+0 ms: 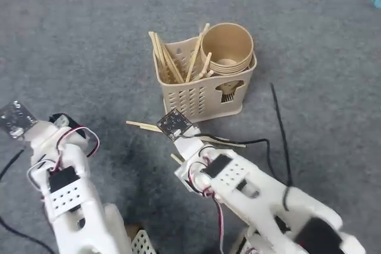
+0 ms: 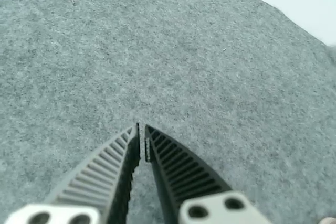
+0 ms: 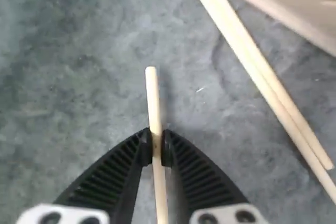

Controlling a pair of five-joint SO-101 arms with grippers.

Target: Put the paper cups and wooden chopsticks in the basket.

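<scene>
A beige slotted basket [image 1: 202,96] stands on the grey carpet, with stacked paper cups [image 1: 227,46] and several wooden chopsticks [image 1: 166,57] inside. My right gripper [image 3: 156,139] is shut on one wooden chopstick [image 3: 151,98], low over the carpet just in front of the basket. Two more chopsticks [image 3: 252,61] lie side by side on the carpet between the gripper and the basket corner [image 3: 294,3]; from above they show as loose chopsticks [image 1: 143,126] under the right arm [image 1: 226,173]. My left gripper [image 2: 142,132] is shut with nothing in it, over bare carpet.
The left arm [image 1: 65,188] stands at the near left, well away from the basket. A black cable [image 1: 280,129] trails across the carpet to the right of the basket. A pale wall edge runs along the far side.
</scene>
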